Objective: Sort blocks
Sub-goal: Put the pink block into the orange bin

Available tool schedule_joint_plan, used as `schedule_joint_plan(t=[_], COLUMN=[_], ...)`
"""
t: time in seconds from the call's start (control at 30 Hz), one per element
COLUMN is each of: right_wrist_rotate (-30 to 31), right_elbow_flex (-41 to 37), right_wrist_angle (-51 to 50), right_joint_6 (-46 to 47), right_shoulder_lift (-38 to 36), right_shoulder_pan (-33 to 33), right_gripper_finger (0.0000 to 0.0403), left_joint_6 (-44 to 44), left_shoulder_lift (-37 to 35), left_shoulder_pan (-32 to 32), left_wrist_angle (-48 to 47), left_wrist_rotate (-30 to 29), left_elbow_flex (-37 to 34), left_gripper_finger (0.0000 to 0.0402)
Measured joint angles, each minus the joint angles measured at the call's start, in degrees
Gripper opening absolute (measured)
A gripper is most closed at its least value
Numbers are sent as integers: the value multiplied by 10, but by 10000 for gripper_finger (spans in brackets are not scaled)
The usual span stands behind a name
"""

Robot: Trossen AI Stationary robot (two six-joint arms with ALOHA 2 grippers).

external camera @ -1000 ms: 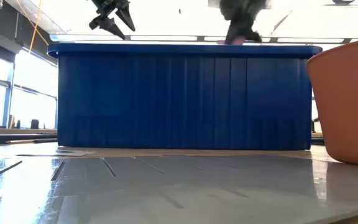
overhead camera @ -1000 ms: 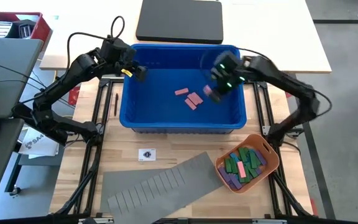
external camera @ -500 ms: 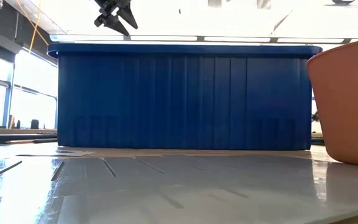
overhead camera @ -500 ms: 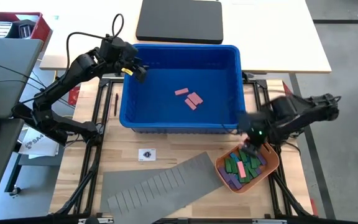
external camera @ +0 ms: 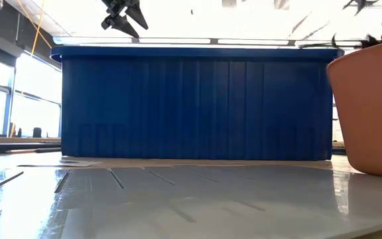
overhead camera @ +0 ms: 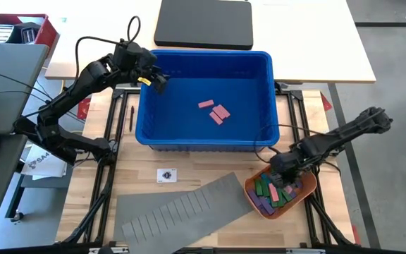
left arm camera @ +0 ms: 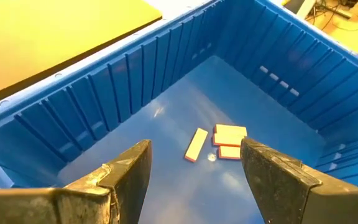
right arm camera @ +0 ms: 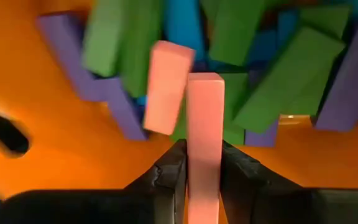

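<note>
1. Holding a pink block [right arm camera: 204, 134] upright between its fingers, the right gripper [overhead camera: 282, 168] sits right over the orange tray [overhead camera: 309, 185], which is already piled with green, purple, blue and pink blocks [overhead camera: 273, 190]. The jaws are pinched on the block's sides but look like they're just starting to ease off.
2. Three more pink blocks [overhead camera: 215, 111] lie near the middle of the blue bin [overhead camera: 204, 141], close together, two of them touching in the left wrist view.
3. My read: this is the drop-off step. Next move would be letting the block fall onto the pile, lifting clear of the tray rim, then going back to the bin.
4. Left gripper [overhead camera: 155, 79] hovers over the bin's back-left corner, fingers spread wide, holding nothing.
5. Versus a second ago: the right arm was over the bin's right side with the pink piece, now it's swung across the bin's front wall to the tray. Left arm has barely budged, and the three bin blocks haven't moved.
</note>
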Motion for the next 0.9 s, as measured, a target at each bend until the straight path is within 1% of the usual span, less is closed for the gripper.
schedule_joint_plan(t=[0.07, 0.13, 0.27, 0.33, 0.43, 0.53, 0.6, 0.73, 0.8, 0.9], right_wrist_rotate=[-13, -22, -24, -26, -28, -38, -36, 23, 50, 75], right_elbow_flex=[-26, -37, -38, -31, -9, 44, 99, 220, 271, 332], right_wrist_angle=[34, 59, 53, 44, 20, -10, -29, 12, 43, 78], right_joint_6=[22, 25, 37, 45, 55, 59, 55, -15, -55, -102], right_shoulder_lift=[1, 1, -1, -5, -13, -22, -23, -13, 0, 34], right_shoulder_pan=[-1, -1, -1, -1, -2, -1, -1, -6, -24, -84], right_gripper_finger=[71, 73, 83, 102, 143, 177, 186, 185, 183, 183], left_joint_6=[-13, -31, -58, -59, -58, -58, -58, -42, -30, -23], left_shoulder_lift=[0, 0, 0, 0, 0, 0, 0, 0, 0, 0], left_shoulder_pan=[0, 0, 0, 0, 0, 0, 0, 0, 0, 0], left_wrist_angle=[0, 0, 2, 6, 8, 8, 8, 10, 11, 13], left_wrist_rotate=[0, 0, 0, 0, 0, 0, -1, 0, 0, 0], left_elbow_flex=[0, 0, 0, 0, 0, 0, 0, 0, 0, 0], left_gripper_finger=[238, 238, 238, 238, 238, 238, 238, 238, 238, 238])
